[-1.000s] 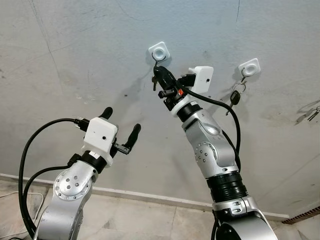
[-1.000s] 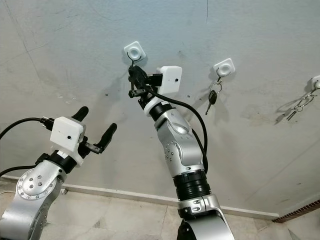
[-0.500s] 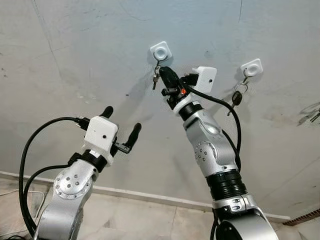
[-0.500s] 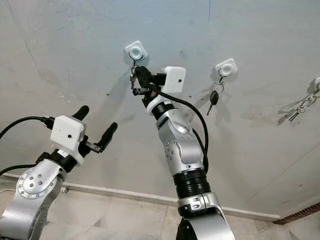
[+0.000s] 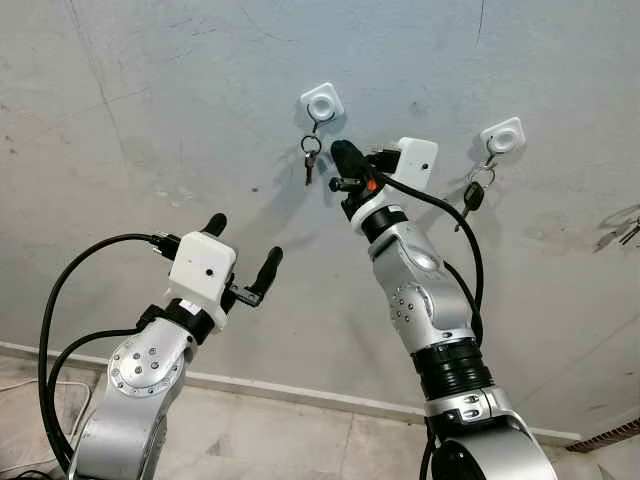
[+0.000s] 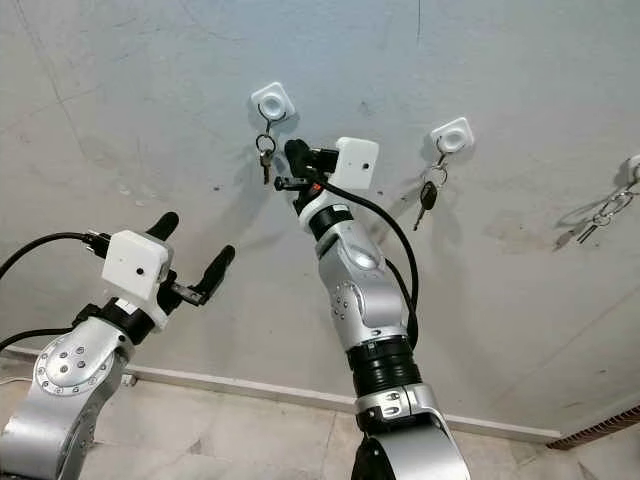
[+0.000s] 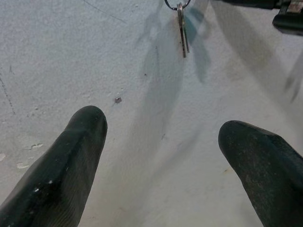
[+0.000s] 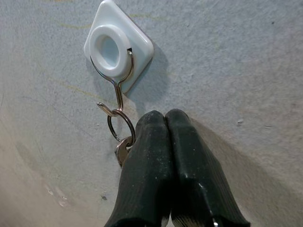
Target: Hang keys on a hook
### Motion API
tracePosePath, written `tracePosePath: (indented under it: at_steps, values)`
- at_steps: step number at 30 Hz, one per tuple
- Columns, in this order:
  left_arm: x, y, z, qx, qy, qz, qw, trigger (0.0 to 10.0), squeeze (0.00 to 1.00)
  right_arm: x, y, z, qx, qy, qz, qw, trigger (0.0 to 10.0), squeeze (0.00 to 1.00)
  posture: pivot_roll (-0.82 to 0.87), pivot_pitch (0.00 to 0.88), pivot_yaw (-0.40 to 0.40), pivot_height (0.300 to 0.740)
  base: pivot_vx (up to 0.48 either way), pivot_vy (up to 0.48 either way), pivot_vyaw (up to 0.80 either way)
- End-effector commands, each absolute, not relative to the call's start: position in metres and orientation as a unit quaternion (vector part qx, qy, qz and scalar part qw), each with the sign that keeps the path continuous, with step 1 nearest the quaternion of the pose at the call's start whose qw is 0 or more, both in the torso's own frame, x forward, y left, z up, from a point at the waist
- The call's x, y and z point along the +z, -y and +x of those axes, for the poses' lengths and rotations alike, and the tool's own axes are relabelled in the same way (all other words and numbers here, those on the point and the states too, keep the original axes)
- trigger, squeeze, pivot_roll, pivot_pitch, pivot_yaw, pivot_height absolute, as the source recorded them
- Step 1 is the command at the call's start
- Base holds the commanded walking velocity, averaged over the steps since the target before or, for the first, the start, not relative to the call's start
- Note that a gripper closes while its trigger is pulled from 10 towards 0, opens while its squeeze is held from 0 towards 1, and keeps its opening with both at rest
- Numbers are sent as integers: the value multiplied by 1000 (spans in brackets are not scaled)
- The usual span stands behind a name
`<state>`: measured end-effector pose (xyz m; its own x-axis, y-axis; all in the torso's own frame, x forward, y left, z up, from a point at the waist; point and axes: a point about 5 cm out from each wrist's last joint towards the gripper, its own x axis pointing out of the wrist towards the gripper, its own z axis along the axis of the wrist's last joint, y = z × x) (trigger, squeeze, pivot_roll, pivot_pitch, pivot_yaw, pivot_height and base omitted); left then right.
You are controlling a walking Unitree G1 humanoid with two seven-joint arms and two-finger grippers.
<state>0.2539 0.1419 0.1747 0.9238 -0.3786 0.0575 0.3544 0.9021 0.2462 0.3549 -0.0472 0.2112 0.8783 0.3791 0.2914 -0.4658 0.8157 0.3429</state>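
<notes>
A white square hook (image 5: 321, 103) is stuck on the grey wall, and a small bunch of keys (image 5: 311, 160) hangs from its wire by a ring. My right gripper (image 5: 343, 155) is just right of the keys and slightly below the hook. Its fingers (image 8: 163, 142) are pressed shut with nothing between them, and the key ring (image 8: 120, 126) hangs beside them, partly hidden. My left gripper (image 5: 244, 240) is raised lower left, open and empty, pointing at the wall below the keys (image 7: 182, 28).
A second white hook (image 5: 502, 136) to the right carries a black-headed key (image 5: 472, 195). More keys (image 5: 625, 230) hang at the far right edge. A baseboard (image 5: 300, 392) runs along the bottom of the wall above a tiled floor.
My right gripper, which held the keys up at the hook, has drawn back down and to the right. The keys now hang free from the hook. The left arm has stayed put.
</notes>
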Motion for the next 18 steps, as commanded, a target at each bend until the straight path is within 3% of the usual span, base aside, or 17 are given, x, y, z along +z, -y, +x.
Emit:
tracePosePath:
  at_steps: [1,10,18]
  values:
    - [183,-137,253,-202,65,115,970,10000,0,206,26,348,233,90,239,938,10000,0,315,39,-91,740,0,0,0]
    - [188,-133,255,-208,72,109,969,10000,0,192,25,338,236,84,180,951,10000,0,312,39,-92,740,0,0,0]
    - [184,-131,255,-208,68,103,970,10000,0,161,60,315,208,60,102,971,10000,0,281,39,-101,740,0,0,0]
